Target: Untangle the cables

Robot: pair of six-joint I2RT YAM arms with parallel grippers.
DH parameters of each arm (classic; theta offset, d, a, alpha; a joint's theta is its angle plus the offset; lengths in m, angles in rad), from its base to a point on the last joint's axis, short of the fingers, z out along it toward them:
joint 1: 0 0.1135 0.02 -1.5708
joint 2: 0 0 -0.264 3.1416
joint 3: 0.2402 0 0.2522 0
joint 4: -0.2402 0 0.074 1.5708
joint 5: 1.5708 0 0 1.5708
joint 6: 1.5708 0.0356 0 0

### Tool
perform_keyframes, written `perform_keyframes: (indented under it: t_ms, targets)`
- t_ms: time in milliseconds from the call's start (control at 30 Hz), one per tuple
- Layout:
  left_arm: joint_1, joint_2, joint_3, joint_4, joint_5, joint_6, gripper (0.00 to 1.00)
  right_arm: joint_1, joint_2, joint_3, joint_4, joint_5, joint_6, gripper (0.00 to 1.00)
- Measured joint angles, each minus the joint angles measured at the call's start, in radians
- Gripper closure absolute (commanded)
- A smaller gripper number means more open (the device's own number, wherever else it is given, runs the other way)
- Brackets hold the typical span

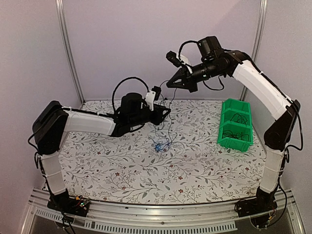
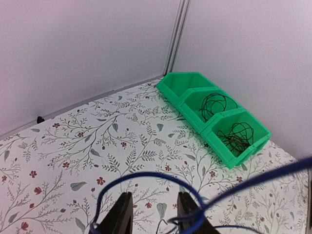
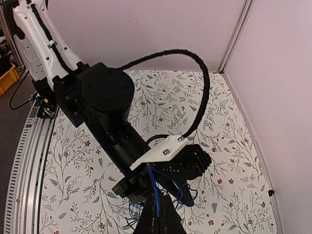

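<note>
cables (image 1: 160,142): on table (image 1: 107,165), centre | bin (image 1: 233,143): right of cables, well apart | in bin: coiled wires (image 1: 239,118), probably

The left arm (image 1: 92,123) stretches out low, forearm nearly level. Its end effector (image 1: 165,113) points right with its fingers (image 2: 121,217) standing apart. The right arm (image 1: 258,83) arches high, and its end effector (image 1: 169,84) points left above the other's wrist, fingers (image 3: 158,217) pressed together.

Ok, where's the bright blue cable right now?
Top view: the bright blue cable is bunched at centre, just on the near side of the left gripper and left of the green plastic bins. One strand runs up into the shut right gripper.
</note>
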Motion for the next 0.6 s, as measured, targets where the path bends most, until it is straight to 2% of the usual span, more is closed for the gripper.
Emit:
perform_keyframes:
  t_ms: [133,333,600]
  targets:
    - [0.011,0.098,-0.014,0.069,-0.037,-0.069,0.70,0.000,-0.062,0.007,0.013,-0.011,0.026,1.00]
    - [0.042,0.186,-0.061,0.082,-0.073,-0.163,0.68,-0.002,-0.201,0.025,0.154,-0.003,0.121,1.00]
    - [0.063,0.189,-0.085,0.054,-0.090,-0.209,0.64,-0.032,-0.275,0.164,0.492,0.033,0.276,1.00]
